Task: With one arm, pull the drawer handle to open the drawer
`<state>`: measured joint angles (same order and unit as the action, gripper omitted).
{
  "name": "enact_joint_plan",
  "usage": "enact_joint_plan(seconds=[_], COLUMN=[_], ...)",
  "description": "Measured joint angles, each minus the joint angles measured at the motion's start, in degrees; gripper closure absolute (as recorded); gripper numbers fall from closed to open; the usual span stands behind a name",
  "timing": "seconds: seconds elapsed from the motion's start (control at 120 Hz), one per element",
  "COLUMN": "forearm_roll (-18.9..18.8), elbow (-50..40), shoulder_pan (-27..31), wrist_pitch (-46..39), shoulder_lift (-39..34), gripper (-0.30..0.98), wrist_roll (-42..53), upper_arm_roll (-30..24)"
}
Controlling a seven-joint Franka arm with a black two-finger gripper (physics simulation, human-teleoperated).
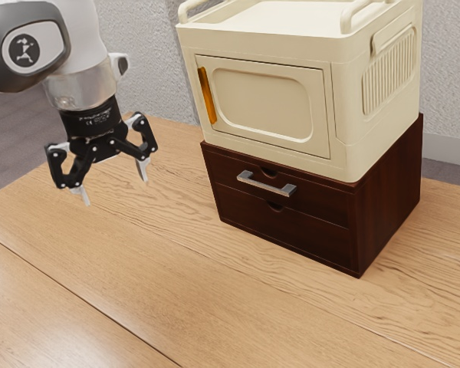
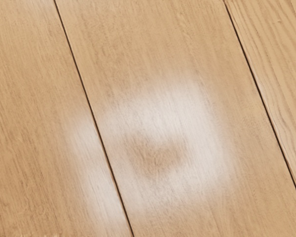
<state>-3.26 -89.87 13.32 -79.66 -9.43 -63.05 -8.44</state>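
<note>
My gripper (image 1: 113, 193) hangs above the table in the exterior view, its two fingers spread wide with nothing between them. It is apart from the dark brown drawer unit (image 1: 314, 222), over toward the exterior view's left. A silver bar handle (image 1: 266, 185) is fixed to the front of the unit's upper drawer (image 1: 322, 198). Both the upper drawer and the lower front panel (image 1: 291, 228) sit flush with the unit, so the drawers are closed.
A cream cabinet (image 1: 353, 92) with an orange door handle (image 1: 207, 95) rests on top of the drawer unit. Wooden table (image 1: 161, 284) extends below and in front of the unit; the wrist view looks down on the tabletop (image 2: 187, 49). A grey wall (image 1: 149, 61) stands behind.
</note>
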Motion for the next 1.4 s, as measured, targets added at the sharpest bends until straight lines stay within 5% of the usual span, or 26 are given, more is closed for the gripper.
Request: enact_joint_plan(seconds=[0.317, 0.617, 1.4], forearm_roll=[0.34, 4.29, 7.22], elbow=[-0.44, -3.95, -3.98], shoulder_pan=[-3.61, -6.94, -6.74], wrist_pitch=[-2.07, -19.59, -35.00], shoulder_lift=[-0.31, 5.52, 14.83], gripper=[0.00, 0.00, 0.00], wrist_roll=[-12.12, -19.64, -26.93], upper_arm_roll=[0.00, 0.12, 0.09])
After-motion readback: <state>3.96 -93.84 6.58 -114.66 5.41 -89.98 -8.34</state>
